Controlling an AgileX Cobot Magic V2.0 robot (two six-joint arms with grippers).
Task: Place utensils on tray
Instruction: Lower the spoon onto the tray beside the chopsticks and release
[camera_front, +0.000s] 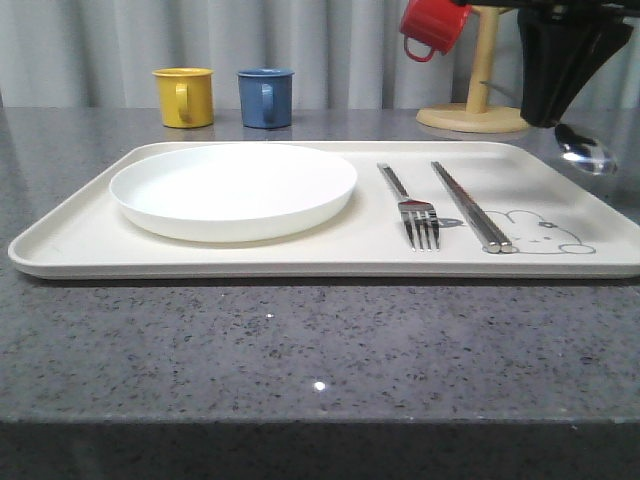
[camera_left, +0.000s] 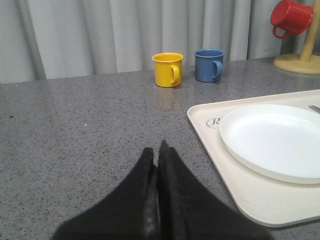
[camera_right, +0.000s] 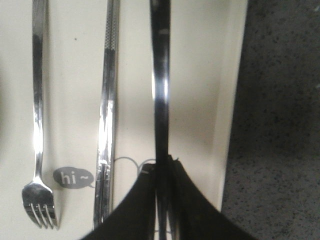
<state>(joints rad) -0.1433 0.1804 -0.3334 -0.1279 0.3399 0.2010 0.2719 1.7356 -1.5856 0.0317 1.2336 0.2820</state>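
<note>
The cream tray lies across the table. A silver fork and a pair of chopsticks rest side by side on its right half, tines and thick chopstick ends toward the front. My right gripper hangs above the tray's far right corner, shut on a spoon whose shiny bowl juts out below it. In the right wrist view the spoon handle runs straight out from the shut gripper, parallel to the chopsticks and fork, over the tray. My left gripper is shut and empty over the bare table, left of the tray.
A round white plate fills the tray's left half. A yellow mug and a blue mug stand behind the tray. A red mug hangs on a wooden stand at the back right.
</note>
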